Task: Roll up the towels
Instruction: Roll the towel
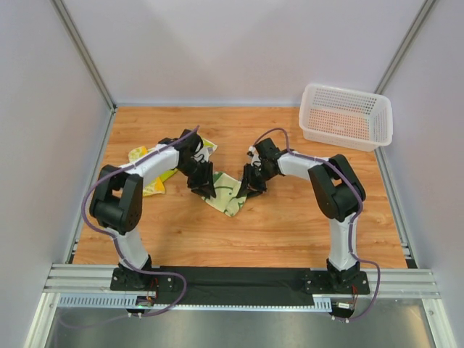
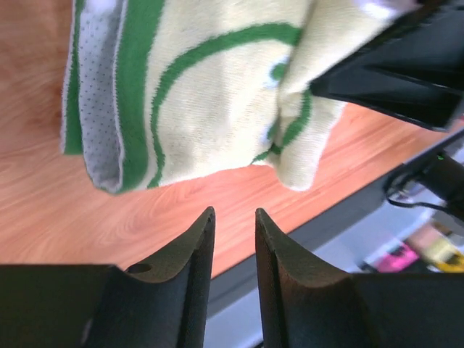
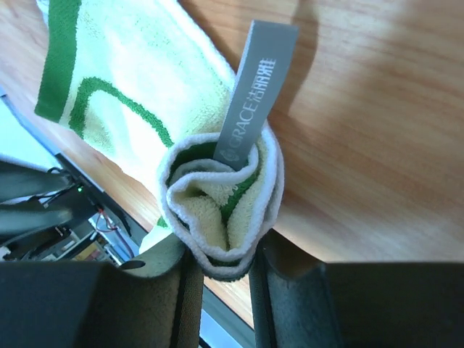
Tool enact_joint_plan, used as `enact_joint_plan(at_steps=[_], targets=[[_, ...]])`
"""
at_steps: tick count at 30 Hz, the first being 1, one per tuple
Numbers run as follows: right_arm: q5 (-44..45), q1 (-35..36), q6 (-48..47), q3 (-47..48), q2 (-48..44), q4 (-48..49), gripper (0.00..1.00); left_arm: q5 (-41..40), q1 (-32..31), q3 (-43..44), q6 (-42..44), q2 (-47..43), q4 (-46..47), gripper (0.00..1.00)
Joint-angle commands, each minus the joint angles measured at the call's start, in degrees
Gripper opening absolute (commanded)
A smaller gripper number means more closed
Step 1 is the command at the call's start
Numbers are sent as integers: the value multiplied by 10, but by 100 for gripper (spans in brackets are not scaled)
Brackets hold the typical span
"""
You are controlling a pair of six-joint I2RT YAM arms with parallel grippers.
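Towel roll step, on the desk.
Right pincer clamps the rolled end, well apart from the basket; left pincer stands parted, empty. Advised: keep turns tight, edges aligned.

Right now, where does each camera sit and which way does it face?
Top: above and behind, facing down on the table; shows left arm, right arm, towel, basket.
Left wrist: faces past the empty left gripper to the towel's edge.
Right wrist: faces past the right gripper, pinching the towel's rolled end.
Shared: all three show that towel.
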Motion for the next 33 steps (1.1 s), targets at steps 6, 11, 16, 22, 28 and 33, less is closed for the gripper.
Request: enact_joint_plan(at_steps=[6, 11, 16, 22, 28, 33], targets=[[71, 28, -3, 80, 8, -130, 25, -179, -137, 19, 101, -148, 42, 38], [80, 32, 3, 105, 20, -151, 27, -166, -184, -12, 96, -174, 96, 37], [76, 33, 10, 118, 37, -163, 27, -169, -211, -43, 108, -173, 132, 42], [73, 33, 14, 123, 44, -171, 27, -166, -231, -65, 109, -141, 169, 41], [73, 33, 12, 123, 47, -176, 25, -186, -241, -60, 108, -112, 175, 41], [73, 34, 13, 120, 47, -175, 23, -237, -241, -61, 107, -80, 170, 41]])
